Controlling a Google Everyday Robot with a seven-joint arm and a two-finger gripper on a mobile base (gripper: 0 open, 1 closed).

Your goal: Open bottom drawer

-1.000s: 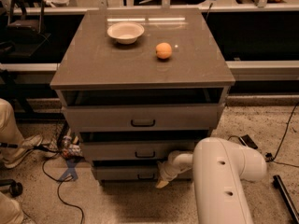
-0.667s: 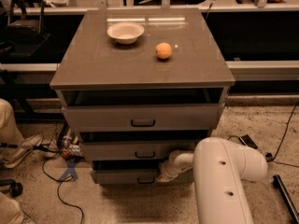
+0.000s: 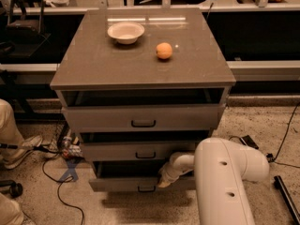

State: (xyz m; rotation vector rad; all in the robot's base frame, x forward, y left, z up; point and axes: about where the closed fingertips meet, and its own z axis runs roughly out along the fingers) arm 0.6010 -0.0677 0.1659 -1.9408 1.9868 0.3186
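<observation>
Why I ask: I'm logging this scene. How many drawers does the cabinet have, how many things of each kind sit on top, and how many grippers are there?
Drawers: 3 (top drawer, middle drawer, bottom drawer)
White bowl: 1
Orange: 1
Gripper: 1, at the bottom drawer's front
Total: 6

The bench (image 3: 117,64) carries a white bowl (image 3: 125,32), rear left, and an orange (image 3: 164,50) right of it, apart. The tool (image 3: 164,181) is at the bottom drawer (image 3: 122,185) front.
</observation>
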